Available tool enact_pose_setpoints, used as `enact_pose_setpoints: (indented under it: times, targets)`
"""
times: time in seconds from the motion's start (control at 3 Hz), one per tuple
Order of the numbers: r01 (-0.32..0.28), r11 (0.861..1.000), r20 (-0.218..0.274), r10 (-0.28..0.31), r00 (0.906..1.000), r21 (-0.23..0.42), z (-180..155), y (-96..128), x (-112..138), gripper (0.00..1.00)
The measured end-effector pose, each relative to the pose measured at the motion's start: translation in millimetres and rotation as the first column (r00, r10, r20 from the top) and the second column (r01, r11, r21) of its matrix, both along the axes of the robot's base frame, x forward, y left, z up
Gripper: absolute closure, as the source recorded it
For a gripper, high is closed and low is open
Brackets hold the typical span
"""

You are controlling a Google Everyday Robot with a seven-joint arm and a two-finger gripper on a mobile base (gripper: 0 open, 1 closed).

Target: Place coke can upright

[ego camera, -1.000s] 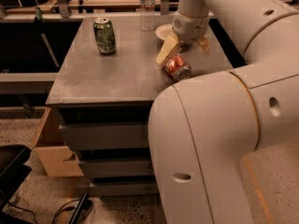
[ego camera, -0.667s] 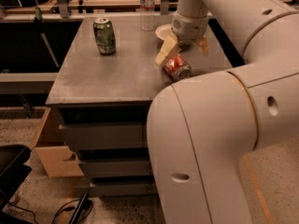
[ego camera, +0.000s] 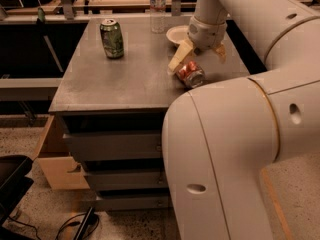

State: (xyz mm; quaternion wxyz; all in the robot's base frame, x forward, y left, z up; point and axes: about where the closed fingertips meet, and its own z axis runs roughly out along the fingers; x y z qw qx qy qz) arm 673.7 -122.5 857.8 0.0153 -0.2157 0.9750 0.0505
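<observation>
The coke can (ego camera: 190, 74) is red-orange with a silver end and lies on its side on the grey table top (ego camera: 130, 74), near the front right edge. My gripper (ego camera: 197, 64) hangs just above and behind the can. It is open, with one pale yellow finger (ego camera: 178, 59) to the can's left and the other (ego camera: 220, 51) to its right. The fingers straddle the can without closing on it. My large white arm fills the right of the view.
A green can (ego camera: 111, 38) stands upright at the table's back left. A clear water bottle (ego camera: 157, 6) and a white bowl (ego camera: 177, 34) stand at the back, near the gripper. Drawers sit under the table top. A cardboard box (ego camera: 55, 159) is on the floor at left.
</observation>
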Motion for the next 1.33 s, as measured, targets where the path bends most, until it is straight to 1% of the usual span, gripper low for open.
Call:
enact_pose_setpoints:
  times: [0.33,1.0,1.33]
  targets:
    - [0.000,1.000,0.015,0.000,0.9999,0.016,-5,-2,4,0.00]
    - [-0.068,0.998,0.037,0.068,0.9970,0.006,-8,6,21,0.00]
    - [-0.082,0.997,0.047,0.082,0.9956,0.001,-9,12,26,0.18]
